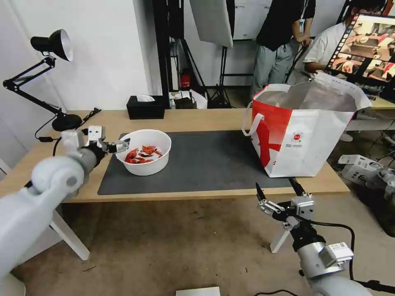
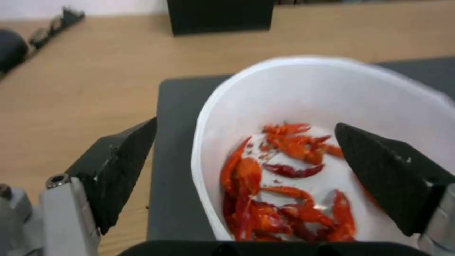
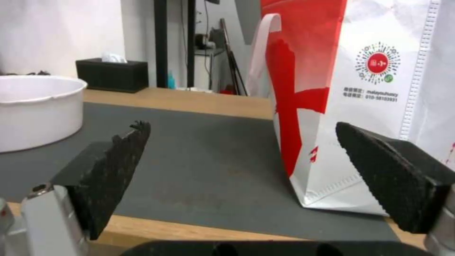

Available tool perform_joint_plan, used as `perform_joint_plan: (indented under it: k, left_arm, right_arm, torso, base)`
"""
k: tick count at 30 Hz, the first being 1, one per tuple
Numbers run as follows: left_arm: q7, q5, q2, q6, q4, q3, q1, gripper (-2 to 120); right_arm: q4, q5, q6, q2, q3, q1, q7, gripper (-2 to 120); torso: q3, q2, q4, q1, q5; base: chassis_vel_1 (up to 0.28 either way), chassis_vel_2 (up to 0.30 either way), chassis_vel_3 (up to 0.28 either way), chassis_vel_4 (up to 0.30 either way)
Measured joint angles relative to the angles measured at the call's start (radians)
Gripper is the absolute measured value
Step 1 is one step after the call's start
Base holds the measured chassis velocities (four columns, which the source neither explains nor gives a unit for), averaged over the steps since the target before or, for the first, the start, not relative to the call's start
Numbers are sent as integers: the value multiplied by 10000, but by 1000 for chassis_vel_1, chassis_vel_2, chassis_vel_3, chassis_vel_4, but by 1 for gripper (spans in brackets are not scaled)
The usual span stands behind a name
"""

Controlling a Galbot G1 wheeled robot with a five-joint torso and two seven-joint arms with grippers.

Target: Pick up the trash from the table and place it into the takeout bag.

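Light-wood table [image 1: 185, 121] carries a dark grey mat [image 1: 205, 158], where the left pincer [image 1: 119, 144], jaws apart, straddles the left rim of the white bowl of red crayfish shells [image 1: 144, 152]. Grasping seems underway: next, closing on that rim. In front, the right pincer [image 1: 277, 191] hangs spread above table height by the takeout bag [image 1: 304, 127].

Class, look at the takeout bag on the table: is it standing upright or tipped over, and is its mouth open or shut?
Upright and open. The large white-and-red takeout bag stands on its base on the light-wood table, silver foil lining showing through its wide mouth.
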Motion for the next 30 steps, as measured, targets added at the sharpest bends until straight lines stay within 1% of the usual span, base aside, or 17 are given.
perform_joint_plan:
  k: [1,3,4,6,8,9,10,15,16,18,19,20,21,23,25,27,30]
  left_arm:
    - [0,0,0,0,0,0,0,100]
    - [-45,-134,-178,330,664,746,-835,100]
    - [-45,-134,-178,330,664,746,-835,100]
    - [-126,-175,-444,695,1403,1388,-1584,100]
    - [-126,-175,-444,695,1403,1388,-1584,100]
    - [-272,-228,-604,965,1912,1760,-1979,100]
    - [-297,-259,-627,1084,2099,1877,-2094,100]
    - [-378,-439,-621,1214,2394,2032,-2249,99]
    - [-433,-577,-586,1217,2443,2098,-2291,93]
    - [-494,-749,-512,1218,2454,2202,-2324,85]
    - [-494,-749,-512,1218,2454,2202,-2324,85]
    - [-537,-859,-483,1218,2451,2242,-2330,78]
    - [-571,-970,-470,1218,2447,2269,-2330,75]
    - [-596,-1061,-467,1217,2446,2280,-2329,72]
    - [-598,-1280,-460,1210,2430,2283,-2283,60]
    - [-596,-1321,-456,1209,2410,2283,-2267,59]
    - [-592,-1382,-455,1196,2340,2271,-2230,40]
  right_arm:
    - [0,0,0,0,0,0,0,100]
    - [-40,47,-2,0,22,25,11,100]
    - [-40,47,-2,0,22,25,11,100]
    - [-61,76,-3,18,30,32,22,100]
    - [-61,76,-3,18,30,32,22,100]
    - [-64,82,-3,45,29,21,29,100]
    - [-70,85,-3,56,29,18,33,100]
    - [-83,122,-3,86,25,19,52,100]
    - [-96,138,-4,99,17,22,59,100]
    - [-116,139,-4,113,5,26,64,100]
    - [-116,139,-4,113,5,26,64,100]
    - [-122,139,-6,122,0,28,78,100]
    - [-130,139,-9,129,0,29,90,100]
    - [-134,139,-9,134,0,30,96,100]
    - [-140,139,-12,156,7,27,118,100]
    - [-140,139,-13,161,11,21,121,100]
    - [-139,136,-14,202,16,4,131,100]
  torso:
    - [0,0,0,0,0]
    - [-1,0,0,0,3]
    - [-1,0,0,0,3]
    - [-1,0,-3,0,2]
    - [-1,0,-3,0,2]
    - [-1,0,-2,-1,1]
    - [-1,1,-2,0,1]
    - [-1,1,1,-1,1]
    - [-2,1,0,-2,1]
    - [-2,1,0,-2,1]
    - [-2,1,0,-2,1]
    - [-2,1,1,-2,2]
    - [-2,1,0,-2,1]
    - [-2,1,0,-2,1]
    - [-2,2,0,-2,1]
    - [-2,1,0,-2,1]
    - [-2,2,0,-2,1]
  base:
    - [0,0,0,0]
    - [0,0,0,0]
    - [0,0,0,0]
    - [0,0,0,0]
    - [0,0,0,0]
    - [0,0,0,0]
    - [0,0,0,0]
    - [0,0,0,0]
    - [0,0,0,0]
    - [0,0,0,0]
    - [0,0,0,0]
    - [0,0,0,0]
    - [0,0,0,0]
    - [0,0,0,0]
    - [0,0,0,0]
    - [0,0,0,0]
    - [0,0,0,0]
